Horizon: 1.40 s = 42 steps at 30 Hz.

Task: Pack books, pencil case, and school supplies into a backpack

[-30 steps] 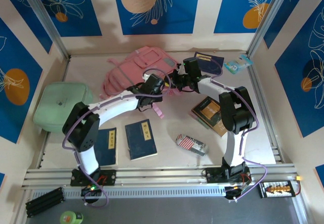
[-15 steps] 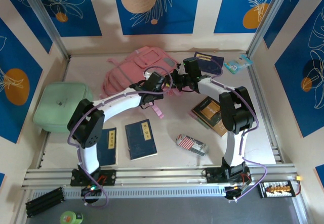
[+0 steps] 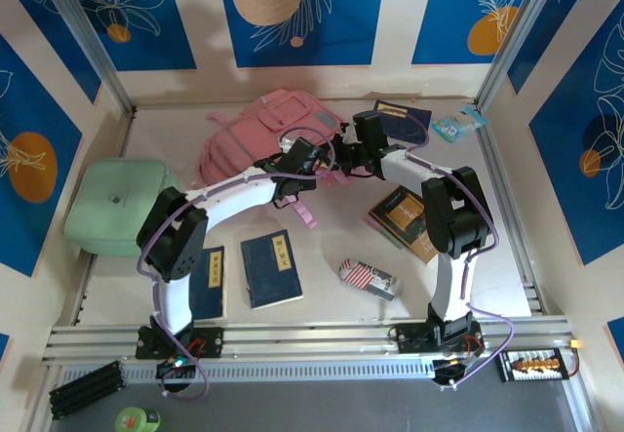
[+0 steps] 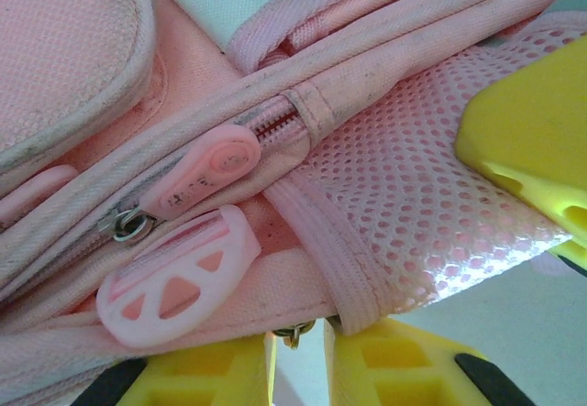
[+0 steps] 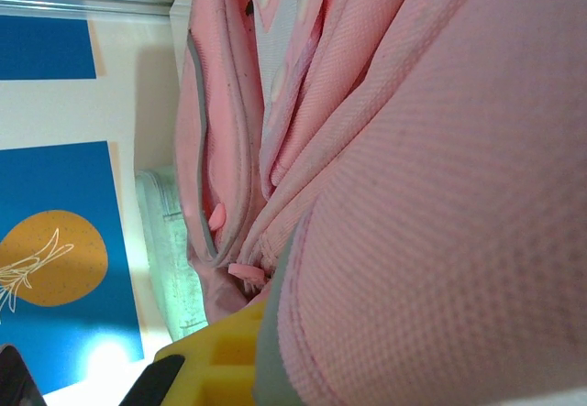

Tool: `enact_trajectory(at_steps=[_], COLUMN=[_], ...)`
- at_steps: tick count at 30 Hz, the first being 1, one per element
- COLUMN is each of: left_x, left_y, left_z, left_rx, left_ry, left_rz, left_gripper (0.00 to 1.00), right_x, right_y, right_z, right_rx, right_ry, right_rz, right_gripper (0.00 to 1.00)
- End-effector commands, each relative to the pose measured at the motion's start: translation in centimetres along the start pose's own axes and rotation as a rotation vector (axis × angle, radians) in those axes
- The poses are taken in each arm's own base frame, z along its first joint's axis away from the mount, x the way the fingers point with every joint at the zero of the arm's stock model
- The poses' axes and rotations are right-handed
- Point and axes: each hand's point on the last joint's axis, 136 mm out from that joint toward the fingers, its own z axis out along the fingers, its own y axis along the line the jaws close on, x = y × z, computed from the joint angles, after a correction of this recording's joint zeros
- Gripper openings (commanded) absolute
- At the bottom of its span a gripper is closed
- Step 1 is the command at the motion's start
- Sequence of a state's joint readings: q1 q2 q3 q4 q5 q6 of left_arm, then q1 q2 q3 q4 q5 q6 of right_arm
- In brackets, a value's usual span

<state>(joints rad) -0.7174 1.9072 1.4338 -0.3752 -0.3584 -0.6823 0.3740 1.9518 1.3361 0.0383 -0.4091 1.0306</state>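
One: Two end effectors on one soft backpack (image 3: pixel 261 135). What worries you?

Two: Crowding, first. The left end effector (image 4: pixel 301 365) is closed to a slit at the bag's lower seam, with a small metal ring (image 4: pixel 293 334) seemingly pinched at its tips. The right end effector (image 3: pixel 343 156) is shut. Pink mesh (image 4: pixel 413 177) runs taut under its yellow finger (image 4: pixel 527 140), so I judge it has the fabric. They sit just beside each other, and one careless pull could knock them together.

One: And the grips?

Two: A thin ring and loose mesh could each slip free, and then the bag flops. The zip (image 4: pixel 266 126) looks closed too, with its pull tabs (image 4: pixel 206 170) untouched, so nothing goes in until it opens.

One: Where is everything?

Two: The backpack lies flat at the far middle of the table (image 3: pixel 487 256). Two navy books (image 3: pixel 271 268) lie near the left arm's base, and a third book (image 3: pixel 402 118) is at the far right. The notebook (image 3: pixel 408 219) and striped pencil case (image 3: pixel 369 278) are on the right, all unpacked.

One: Surface and room?

Two: The table is pale, matte and smooth-looking, so I'd expect the bag to slide when tugged. White walls with blue leaf-patterned panels (image 3: pixel 292 13) close three sides, and metal posts (image 3: pixel 83 32) stand in the corners. That leaves little elbow room.
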Motion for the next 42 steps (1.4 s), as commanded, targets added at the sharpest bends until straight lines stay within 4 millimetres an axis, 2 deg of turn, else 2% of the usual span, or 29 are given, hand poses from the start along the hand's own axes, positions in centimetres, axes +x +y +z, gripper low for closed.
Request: enact_trajectory(at_steps=[1,6,9,12,20,25,29,32,37,42], left_x=[-2.6,-3.0,-2.5,-1.3,3.9,6.1,7.5,7.1,6.1,5.9], left_y=[1.0,1.6,2.2,3.4,9.0,12.3,14.3,13.4,10.7,10.9], left_z=[0.4,0.0,-0.3,-0.7,-2.7,-4.1,-4.4,-4.1,-3.4,-2.7], left_rx=[-0.046,-0.051,-0.055,-0.062,-0.132,-0.174,-0.183,-0.104,0.049,0.082], left_ry=[-0.082,-0.102,-0.088,-0.053,0.068,0.109,0.138,0.131,0.115,0.108], left_rz=[-0.030,-0.037,-0.036,-0.031,-0.042,-0.067,-0.106,-0.094,-0.044,-0.059], left_gripper=[0.20,0.08,0.00,0.00,0.00,0.00,0.00,0.00,0.20,0.28], right_x=[1.9,1.8,1.5,1.0,-0.5,-0.8,-0.9,-0.7,-0.4,-0.2], right_y=[7.5,6.9,6.0,5.2,4.0,3.6,3.4,3.4,3.7,3.9], right_z=[-2.2,-2.1,-1.9,-1.7,-1.6,-1.5,-1.4,-1.4,-1.4,-1.5], right_rx=[-0.186,-0.163,-0.126,-0.100,-0.040,-0.015,-0.010,-0.012,-0.025,-0.028], right_ry=[0.072,0.065,0.043,0.022,-0.030,-0.042,-0.044,-0.038,-0.025,-0.023], right_rz=[-0.120,-0.121,-0.118,-0.118,-0.120,-0.120,-0.115,-0.115,-0.119,-0.121], right_gripper=[0.02,0.02,0.02,0.02,0.01,0.01,0.01,0.01,0.01,0.01])
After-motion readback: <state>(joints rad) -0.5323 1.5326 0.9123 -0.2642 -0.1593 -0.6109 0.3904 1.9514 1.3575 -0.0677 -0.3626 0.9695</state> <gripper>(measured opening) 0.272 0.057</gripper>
